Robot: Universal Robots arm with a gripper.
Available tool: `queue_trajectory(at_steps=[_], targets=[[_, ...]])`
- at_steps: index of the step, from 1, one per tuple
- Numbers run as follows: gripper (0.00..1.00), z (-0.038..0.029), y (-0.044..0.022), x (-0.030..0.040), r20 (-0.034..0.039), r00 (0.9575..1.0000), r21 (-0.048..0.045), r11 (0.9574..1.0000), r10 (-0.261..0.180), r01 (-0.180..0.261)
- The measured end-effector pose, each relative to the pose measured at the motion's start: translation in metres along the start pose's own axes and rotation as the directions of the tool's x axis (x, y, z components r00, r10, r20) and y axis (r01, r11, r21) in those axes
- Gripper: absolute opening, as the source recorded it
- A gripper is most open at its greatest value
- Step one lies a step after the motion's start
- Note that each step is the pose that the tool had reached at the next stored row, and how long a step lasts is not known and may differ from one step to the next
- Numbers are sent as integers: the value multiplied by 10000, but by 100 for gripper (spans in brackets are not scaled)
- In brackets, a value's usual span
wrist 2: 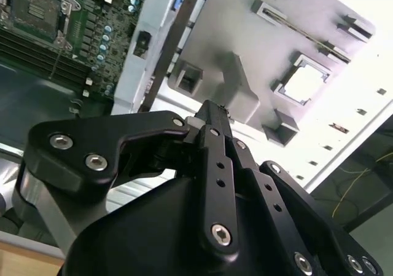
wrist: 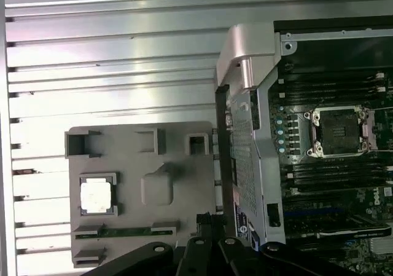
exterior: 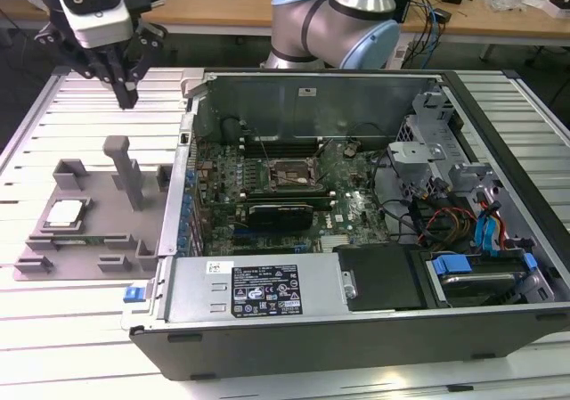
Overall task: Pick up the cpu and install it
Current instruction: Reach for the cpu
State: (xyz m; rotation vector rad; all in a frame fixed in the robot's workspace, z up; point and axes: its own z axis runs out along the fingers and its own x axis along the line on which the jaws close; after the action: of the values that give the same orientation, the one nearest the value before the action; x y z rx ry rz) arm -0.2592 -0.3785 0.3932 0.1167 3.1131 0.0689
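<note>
The cpu (exterior: 67, 214) lies flat, silvery top up, in a square recess of the grey fixture (exterior: 100, 232). The recess walls hem it on all sides, which probably keeps it square and in a known spot for a grasp from above. In the first wrist view the chip (wrist: 96, 197) shows as a pale square in that recess, beside the fixture's raised middle block.

The end effector (exterior: 127, 95) hangs above the fixture, nearer the upright post (exterior: 125, 167) than the chip, and well clear of both. Its fingers point down and look clenched tip to tip with nothing between them. The second wrist view shows the same, with the black tips (wrist 2: 212, 111) meeting over the fixture and the chip off to one side.

The fixture rests on the slatted tabletop (exterior: 80, 329), just beside the open computer case (exterior: 374, 329). Inside the case, in the half nearer the fixture, the socket (wrist: 339, 131) sits on the board, and its dark middle looks bare. Judging from this, the pickup is not yet made.
</note>
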Motion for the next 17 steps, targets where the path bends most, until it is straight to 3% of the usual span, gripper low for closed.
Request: queue_trajectory(at_steps=[4,10,17], targets=[[11,-1,14,117,0,10000,0,10000,0,0],[11,17,8,351,1,10000,1,10000,0,0],[11,71,-8,534,1,10000,3,10000,-1,1]])
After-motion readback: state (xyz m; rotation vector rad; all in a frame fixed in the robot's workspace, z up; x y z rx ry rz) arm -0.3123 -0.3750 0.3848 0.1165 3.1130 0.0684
